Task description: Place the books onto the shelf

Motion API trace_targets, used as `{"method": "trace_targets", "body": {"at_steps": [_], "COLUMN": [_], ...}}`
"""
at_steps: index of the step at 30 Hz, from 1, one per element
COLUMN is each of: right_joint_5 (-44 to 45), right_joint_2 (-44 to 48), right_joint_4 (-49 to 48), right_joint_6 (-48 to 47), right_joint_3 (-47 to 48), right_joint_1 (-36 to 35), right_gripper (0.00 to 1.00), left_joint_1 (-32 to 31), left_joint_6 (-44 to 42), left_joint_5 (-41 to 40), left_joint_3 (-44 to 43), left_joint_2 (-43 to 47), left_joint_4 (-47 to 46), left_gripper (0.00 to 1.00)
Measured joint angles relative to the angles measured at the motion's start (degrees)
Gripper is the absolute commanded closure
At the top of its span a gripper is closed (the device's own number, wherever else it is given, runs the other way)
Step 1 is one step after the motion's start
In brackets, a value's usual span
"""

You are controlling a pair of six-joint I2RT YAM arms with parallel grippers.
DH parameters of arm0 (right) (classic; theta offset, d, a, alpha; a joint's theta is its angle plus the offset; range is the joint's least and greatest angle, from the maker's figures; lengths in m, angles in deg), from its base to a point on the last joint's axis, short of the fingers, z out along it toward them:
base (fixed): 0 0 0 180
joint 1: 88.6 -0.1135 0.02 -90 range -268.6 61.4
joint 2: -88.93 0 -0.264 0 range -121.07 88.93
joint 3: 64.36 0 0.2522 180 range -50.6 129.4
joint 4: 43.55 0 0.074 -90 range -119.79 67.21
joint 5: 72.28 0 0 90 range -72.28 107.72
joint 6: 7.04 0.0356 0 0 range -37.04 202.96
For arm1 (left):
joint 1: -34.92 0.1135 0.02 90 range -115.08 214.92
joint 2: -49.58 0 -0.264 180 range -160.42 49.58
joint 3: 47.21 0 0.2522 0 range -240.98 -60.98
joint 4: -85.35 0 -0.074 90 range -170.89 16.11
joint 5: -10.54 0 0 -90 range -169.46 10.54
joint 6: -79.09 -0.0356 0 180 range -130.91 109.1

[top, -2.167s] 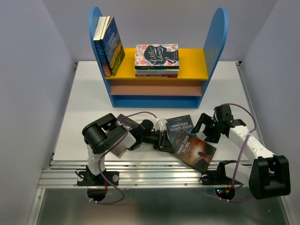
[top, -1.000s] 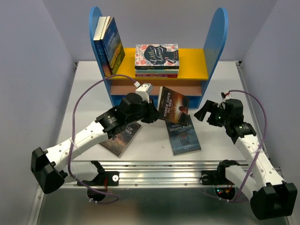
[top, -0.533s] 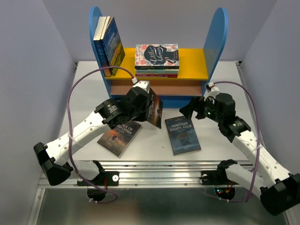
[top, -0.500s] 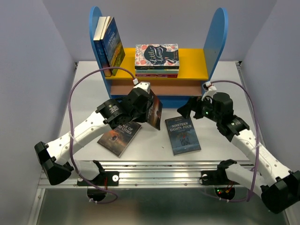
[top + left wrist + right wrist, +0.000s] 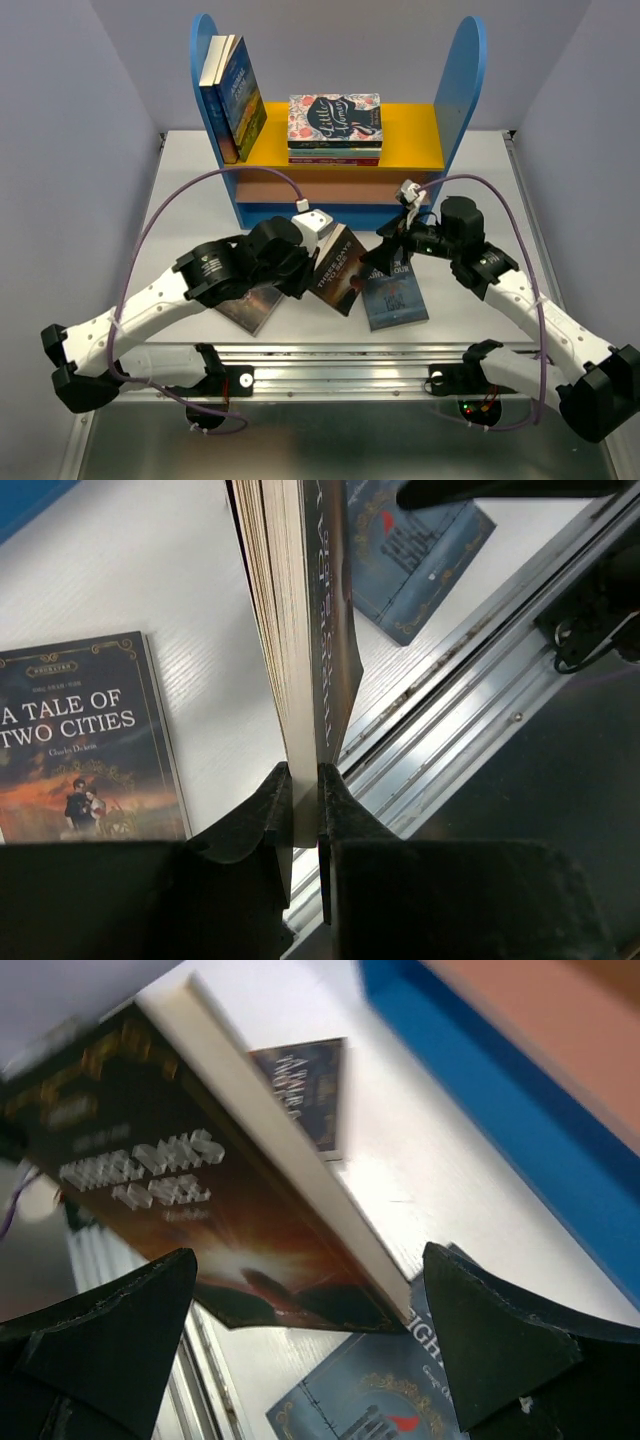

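- Gripping the Three Days book by one edge with the left gripper, jaws closed narrow on its pages
- Held lifted before the shelf, cover tilted upward, long axis slanting away from the shelf
- Right gripper spread fully, holding nothing
- Underneath, white table; around, lilac walls

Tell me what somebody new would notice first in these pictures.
The left hand pinches the Three Days to See paperback on edge, held up in front of the shelf. The open right hand faces it from the other side. On the shelf's upper level, two books lean at the left end and a floral-topped stack lies in the middle.
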Motion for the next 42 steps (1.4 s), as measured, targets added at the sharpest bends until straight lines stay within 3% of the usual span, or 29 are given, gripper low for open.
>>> {"method": "trace_targets", "body": {"at_steps": [8, 17, 18, 19, 21, 23, 24, 25, 31, 32, 33, 34, 35, 38, 42], "right_joint_5": [-21.7, -28.2, -28.8, -29.7, -32.4, -35.1, -37.2, -38.7, -43.3, -43.3, -42.9, -42.1, -40.8, -34.8, -27.7], "right_joint_2": [-3.7, -8.7, -9.3, -10.2, -12.1, -13.3, -14.0, -14.4, -18.1, -18.8, -19.3, -19.4, -19.4, -18.1, -16.8], "right_joint_4": [2.8, 8.0, 8.4, 9.1, 11.8, 14.3, 15.9, 17.0, 22.1, 22.5, 22.6, 21.6, 20.0, 9.8, 2.1], "right_joint_6": [-18.3, -28.0, -28.6, -29.2, -30.9, -33.4, -34.7, -35.5, -38.1, -38.0, -37.9, -36.1, -33.7, -22.9, -12.4], "right_joint_3": [0.4, 7.5, 7.9, 8.5, 9.9, 11.1, 11.7, 12.0, 14.3, 14.9, 15.4, 15.5, 15.5, 12.8, 11.0], "right_joint_1": [0.0, 0.0, 0.0, 0.0, 0.0, 0.0, 0.0, 0.0, 0.0, 0.0, 0.0, 0.1, 0.2, -0.1, -0.3], "right_gripper": [0.0, 0.03, 0.08, 0.22, 0.33, 0.56, 0.83, 0.99, 0.99, 0.99, 0.99, 0.99, 0.99, 0.99, 0.99], "left_joint_1": [0.1, 0.1, 0.1, 0.1, 0.1, 0.2, 0.2, 0.2, 0.2, 0.1, 0.2, 0.2, 0.1, 0.2, 0.2], "left_joint_6": [-2.6, -5.6, -5.8, -6.1, -6.7, -7.2, -7.2, -7.4, -7.9, -7.5, -6.8, -6.5, -5.4, -2.6, 1.2], "left_joint_5": [4.8, 12.0, 12.5, 13.0, 13.3, 13.2, 13.2, 13.1, 11.4, 10.6, 9.0, 8.3, 6.2, 1.4, -4.4], "left_joint_3": [0.5, 1.4, 1.5, 1.5, 1.5, 1.5, 1.5, 1.5, 2.5, 2.5, 2.5, 2.5, 2.4, 2.4, 3.8], "left_joint_2": [5.8, 6.4, 6.4, 6.4, 6.4, 6.4, 6.4, 6.4, 7.0, 6.9, 6.7, 6.5, 6.3, 5.7, 7.0], "left_joint_4": [-1.0, -1.0, -1.0, -0.9, -0.9, -1.0, -1.2, -1.5, -2.4, -2.4, -2.3, -2.5, -2.9, -6.1, -10.3], "left_gripper": [1.0, 1.0, 1.0, 1.0, 1.0, 1.0, 1.0, 1.0, 0.99, 0.83, 0.45, 0.25, 0.14, 0.01, 0.01]}}
